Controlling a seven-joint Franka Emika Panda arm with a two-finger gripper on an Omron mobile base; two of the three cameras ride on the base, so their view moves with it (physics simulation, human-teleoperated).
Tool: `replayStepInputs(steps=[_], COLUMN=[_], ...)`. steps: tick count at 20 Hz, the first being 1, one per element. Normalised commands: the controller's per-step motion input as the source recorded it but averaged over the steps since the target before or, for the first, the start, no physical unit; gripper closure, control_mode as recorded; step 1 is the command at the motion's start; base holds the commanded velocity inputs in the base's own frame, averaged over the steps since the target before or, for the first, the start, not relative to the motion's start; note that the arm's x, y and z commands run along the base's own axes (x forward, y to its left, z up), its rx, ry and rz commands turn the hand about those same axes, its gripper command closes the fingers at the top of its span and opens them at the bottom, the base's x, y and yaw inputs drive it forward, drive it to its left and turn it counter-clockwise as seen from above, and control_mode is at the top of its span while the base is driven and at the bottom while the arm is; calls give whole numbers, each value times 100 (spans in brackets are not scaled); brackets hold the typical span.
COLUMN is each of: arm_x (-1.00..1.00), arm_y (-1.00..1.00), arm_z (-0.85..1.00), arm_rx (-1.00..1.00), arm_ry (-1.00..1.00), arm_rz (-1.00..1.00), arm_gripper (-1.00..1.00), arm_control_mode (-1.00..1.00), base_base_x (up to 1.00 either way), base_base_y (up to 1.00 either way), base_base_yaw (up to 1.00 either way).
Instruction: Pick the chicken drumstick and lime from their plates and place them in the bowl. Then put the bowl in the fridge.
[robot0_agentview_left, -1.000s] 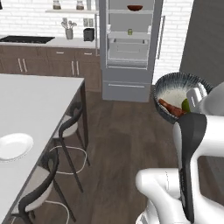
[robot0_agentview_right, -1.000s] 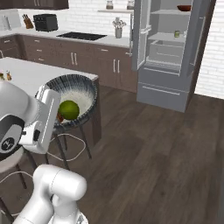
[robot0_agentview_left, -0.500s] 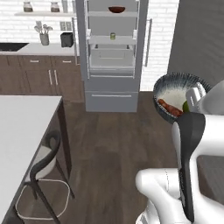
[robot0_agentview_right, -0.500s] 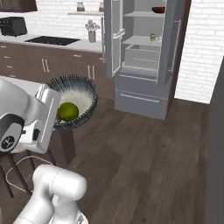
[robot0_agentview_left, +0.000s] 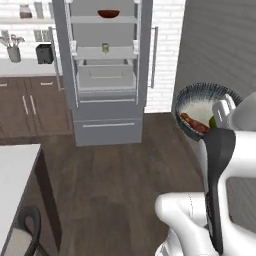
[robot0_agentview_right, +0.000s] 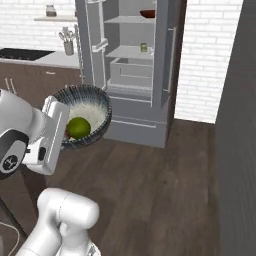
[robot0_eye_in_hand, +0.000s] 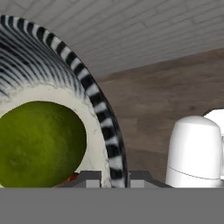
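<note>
Bowl (robot0_agentview_left: 200, 107) carried high at the right of the left base view, tilted so its pale inside faces the camera; same bowl (robot0_agentview_right: 86, 114) at left of centre in the right base view, just beside the white hand. Holds the lime (robot0_agentview_right: 78, 127) low against its near wall, and the chicken drumstick (robot0_agentview_left: 194, 123) lying across the bottom beside it, long axis running from upper left to lower right in the left base view. In the hand view, lime (robot0_eye_in_hand: 40, 142) large at lower left, with the striped rim (robot0_eye_in_hand: 98, 109) curving down between the two fingertips.

Gripper (robot0_eye_in_hand: 112, 178) pressed nearly together, pinching that rim: one tip inside the wall, one outside. Loading of the bowl judged done; only the carry to the fridge left.

Fridge (robot0_agentview_left: 107, 75) standing open, upper centre of the left base view, upper centre of the right base view too. Pale shelves mostly bare; small jar (robot0_agentview_left: 105, 47) on one shelf, reddish-brown bowl (robot0_agentview_left: 108, 13) on the one above.

Deciding relation: fridge lies ahead and to the left of the held bowl in the left base view, well apart across dark wood floor (robot0_agentview_left: 120, 190). Probably more approach needed, then a reach leftward and forward onto a free shelf, bowl levelled lest the lime roll out.
</note>
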Motion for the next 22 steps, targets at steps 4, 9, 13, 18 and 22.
replayStepInputs(steps=[4,9,13,18,22], arm_x=[0,0,0,0,0], arm_y=[0,0,0,0,0], arm_z=[0,0,0,0,0], arm_rx=[0,0,0,0,0], arm_ry=[0,0,0,0,0], arm_rz=[0,0,0,0,0], arm_gripper=[100,100,100,100,100], arm_control_mode=[100,100,100,100,100], base_base_x=[100,100,100,100,100], base_base_y=[44,16,-1,7,24], base_base_yaw=[-41,-7,0,2,8])
